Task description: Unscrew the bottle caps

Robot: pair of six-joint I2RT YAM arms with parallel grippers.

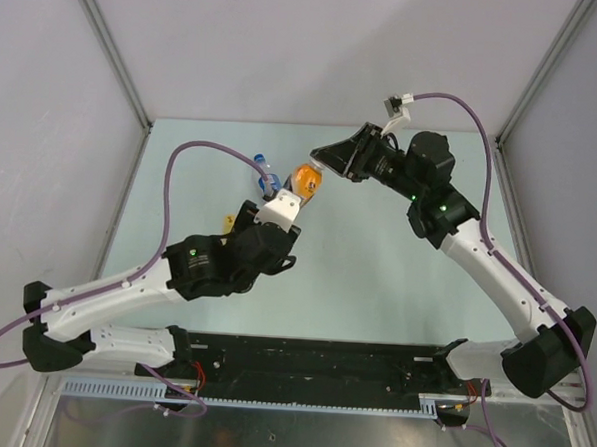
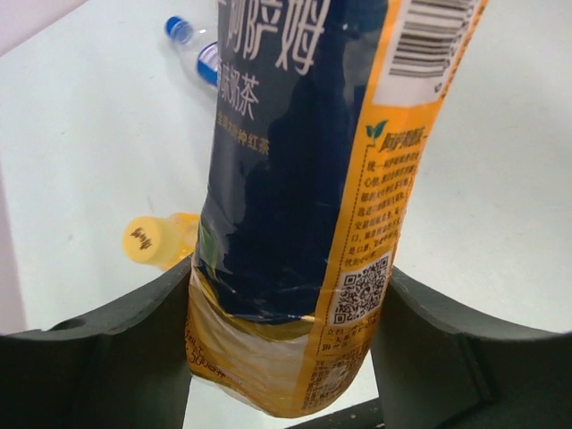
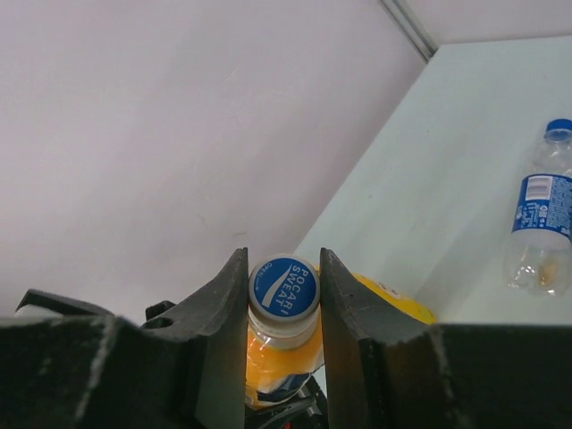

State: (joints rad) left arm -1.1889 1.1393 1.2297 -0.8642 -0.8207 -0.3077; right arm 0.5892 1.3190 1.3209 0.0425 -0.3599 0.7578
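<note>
My left gripper (image 2: 286, 344) is shut on the lower body of the orange bottle (image 2: 295, 179), which has a dark blue label, and holds it up off the table (image 1: 306, 181). My right gripper (image 3: 284, 290) is shut on that bottle's cap (image 3: 284, 288), pale whitish at the side with a blue printed top. In the top view the right gripper (image 1: 322, 166) meets the bottle from the right. The yellow bottle (image 2: 179, 234) with its yellow cap (image 2: 143, 239) lies on the table. The clear bottle (image 3: 541, 223) with a blue label and blue cap (image 3: 559, 128) lies further back.
Pale grey enclosure walls (image 1: 287, 53) rise behind and at both sides of the light green table (image 1: 376, 278). The clear bottle (image 1: 266, 172) lies just left of the held bottle. The arm bases stand on a black rail (image 1: 311, 369) at the near edge.
</note>
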